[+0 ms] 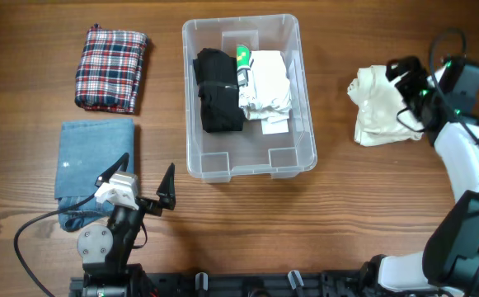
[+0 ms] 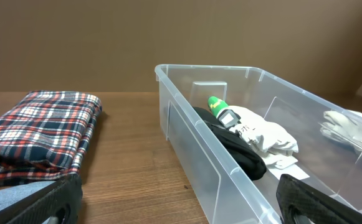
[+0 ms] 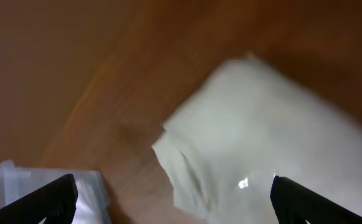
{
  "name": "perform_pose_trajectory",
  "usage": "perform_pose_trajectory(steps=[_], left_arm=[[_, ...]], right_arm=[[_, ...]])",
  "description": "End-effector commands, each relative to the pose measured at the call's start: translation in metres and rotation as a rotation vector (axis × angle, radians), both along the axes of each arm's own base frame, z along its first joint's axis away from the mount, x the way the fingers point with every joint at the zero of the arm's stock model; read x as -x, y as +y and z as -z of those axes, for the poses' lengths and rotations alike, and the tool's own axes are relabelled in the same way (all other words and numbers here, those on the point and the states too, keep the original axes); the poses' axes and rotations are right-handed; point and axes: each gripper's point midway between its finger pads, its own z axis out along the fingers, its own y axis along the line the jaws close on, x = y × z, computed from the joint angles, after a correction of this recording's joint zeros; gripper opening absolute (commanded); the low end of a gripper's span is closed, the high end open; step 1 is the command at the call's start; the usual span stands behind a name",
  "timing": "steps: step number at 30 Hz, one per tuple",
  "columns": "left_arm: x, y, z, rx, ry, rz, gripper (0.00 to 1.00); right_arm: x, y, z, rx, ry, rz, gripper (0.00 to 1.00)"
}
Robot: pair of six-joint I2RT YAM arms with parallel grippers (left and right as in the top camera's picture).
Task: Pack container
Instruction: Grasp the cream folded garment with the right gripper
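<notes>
The clear container (image 1: 303,99) stands in the middle of the table. It holds a black folded garment (image 1: 217,91), a white folded garment (image 1: 268,84) and a green-capped item (image 1: 242,56). It also shows in the left wrist view (image 2: 187,143). My left gripper (image 1: 147,183) is open and empty, near the container's front left corner. My right gripper (image 1: 406,87) is open over a cream folded cloth (image 1: 375,107) to the right of the container. The cloth shows in the lower right of the right wrist view (image 3: 274,137), with nothing held between the fingers.
A plaid folded cloth (image 1: 110,68) lies at the back left, and it shows in the left wrist view (image 2: 40,134). A blue denim cloth (image 1: 91,161) lies in front of it, next to my left arm.
</notes>
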Motion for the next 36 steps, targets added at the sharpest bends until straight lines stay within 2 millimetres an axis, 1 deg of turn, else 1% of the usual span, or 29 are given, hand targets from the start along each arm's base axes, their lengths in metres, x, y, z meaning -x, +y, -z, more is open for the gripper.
perform_pose_trajectory(steps=[1, 4, 6, 8, 12, 13, 18, 22, 26, 32, 36], left_arm=[[0.0, 0.0, 0.001, -0.014, -0.005, 0.002, 1.0], [0.0, 0.0, 0.001, -0.014, -0.005, 0.002, 1.0], [0.0, 0.0, 0.001, -0.014, -0.005, 0.002, 1.0], [0.0, 0.0, 0.001, -0.014, -0.005, 0.002, 1.0], [0.0, 0.0, 0.001, -0.014, -0.005, 0.002, 1.0], [0.0, 0.0, 0.001, -0.014, -0.005, 0.002, 1.0], [0.0, 0.0, 0.001, -0.014, -0.005, 0.002, 1.0], [0.0, 0.0, 0.001, -0.014, -0.005, 0.002, 1.0], [0.0, 0.0, 0.001, -0.014, -0.005, 0.002, 1.0], [0.0, 0.0, 0.001, -0.014, -0.005, 0.002, 1.0], [0.0, 0.0, 0.001, -0.014, -0.005, 0.002, 1.0]], right_arm=[[-0.005, -0.029, -0.035, 0.496, -0.02, -0.217, 1.0], [0.005, -0.035, -0.024, 0.638, 0.042, -0.347, 0.99], [0.009, -0.039, -0.015, 0.645, 0.07, -0.376, 1.0], [0.013, -0.043, -0.003, 0.622, 0.092, -0.401, 1.0], [0.021, -0.05, 0.024, 0.523, 0.123, -0.431, 1.0], [0.024, -0.051, 0.033, 0.491, 0.135, -0.44, 1.0], [0.031, -0.058, 0.064, 0.447, 0.207, -0.449, 1.0], [0.029, -0.057, 0.077, 0.428, 0.229, -0.459, 1.0], [0.029, -0.054, 0.096, 0.395, 0.252, -0.478, 1.0], [0.023, -0.035, 0.109, 0.303, 0.197, -0.543, 1.0], [0.021, -0.023, 0.115, 0.275, 0.185, -0.579, 1.0]])
